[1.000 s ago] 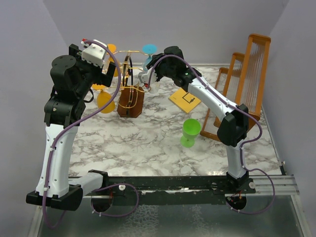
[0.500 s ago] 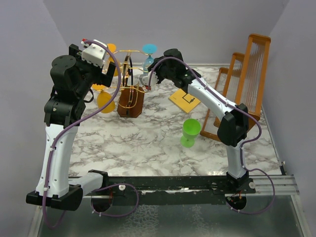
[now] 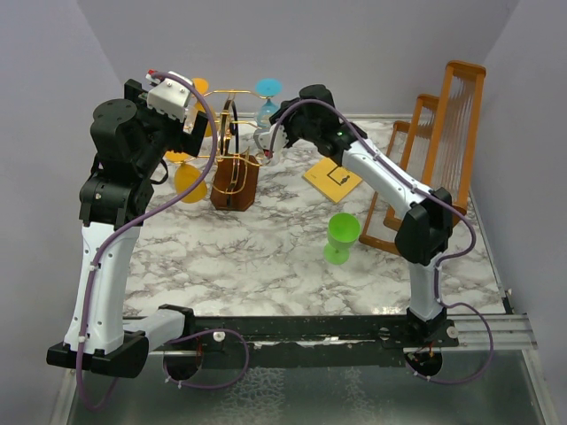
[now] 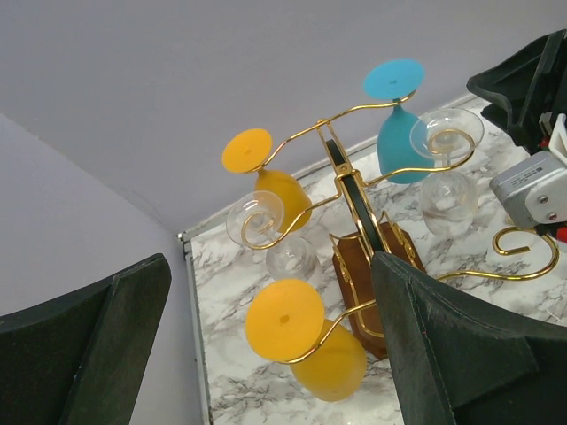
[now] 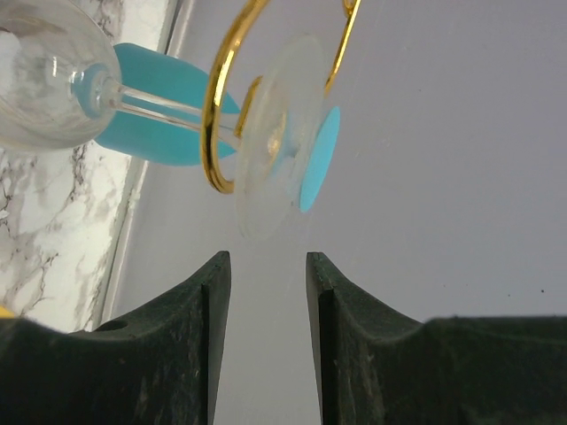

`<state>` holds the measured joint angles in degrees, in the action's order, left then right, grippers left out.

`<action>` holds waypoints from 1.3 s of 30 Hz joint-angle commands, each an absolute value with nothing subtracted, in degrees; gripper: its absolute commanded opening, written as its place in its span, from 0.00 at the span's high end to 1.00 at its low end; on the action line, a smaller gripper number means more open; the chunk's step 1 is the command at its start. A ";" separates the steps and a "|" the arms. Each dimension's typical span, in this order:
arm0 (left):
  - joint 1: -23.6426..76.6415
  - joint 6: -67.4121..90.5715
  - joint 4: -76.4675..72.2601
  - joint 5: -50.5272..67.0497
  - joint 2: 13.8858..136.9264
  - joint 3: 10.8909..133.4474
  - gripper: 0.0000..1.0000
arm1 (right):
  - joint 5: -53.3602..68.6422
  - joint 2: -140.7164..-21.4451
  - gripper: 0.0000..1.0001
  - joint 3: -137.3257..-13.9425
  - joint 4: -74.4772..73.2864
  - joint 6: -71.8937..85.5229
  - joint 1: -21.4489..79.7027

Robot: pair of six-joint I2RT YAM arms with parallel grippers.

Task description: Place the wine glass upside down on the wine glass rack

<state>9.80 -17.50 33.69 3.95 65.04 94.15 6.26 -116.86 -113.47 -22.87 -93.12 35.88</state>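
The wine glass rack (image 3: 235, 181) stands at the back of the table, a gold wire stand (image 4: 337, 159) on a brown block. A clear wine glass (image 5: 270, 133) hangs upside down from a gold curl (image 5: 213, 133), with its bowl (image 5: 53, 84) at the left. My right gripper (image 5: 266, 266) sits just behind its foot, open, with nothing between its jaws. The same glass (image 4: 447, 190) shows in the left wrist view. My left gripper (image 4: 270, 266) is wide open above the rack's left side (image 3: 190, 133). A green wine glass (image 3: 341, 237) stands upright on the table.
Two orange glasses (image 4: 332, 359), a blue one (image 4: 399, 133) and another clear one (image 4: 288, 252) hang on the rack. Tall orange-brown wired frames (image 3: 443, 142) stand at the right. A yellow card (image 3: 335, 180) lies beside them. Grey walls close in the back and sides.
My right arm has shifted slightly beside the rack, the wrist at about the same height. The left arm and the glasses have stayed put.
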 commanded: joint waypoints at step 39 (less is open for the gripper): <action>9.49 -13.69 34.74 14.17 72.67 95.27 0.01 | 7.81 -74.79 0.31 -76.70 -51.77 -29.21 34.72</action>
<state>9.80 -13.63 34.85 10.37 72.60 93.21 5.21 -75.83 -78.56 -43.57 -34.02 35.11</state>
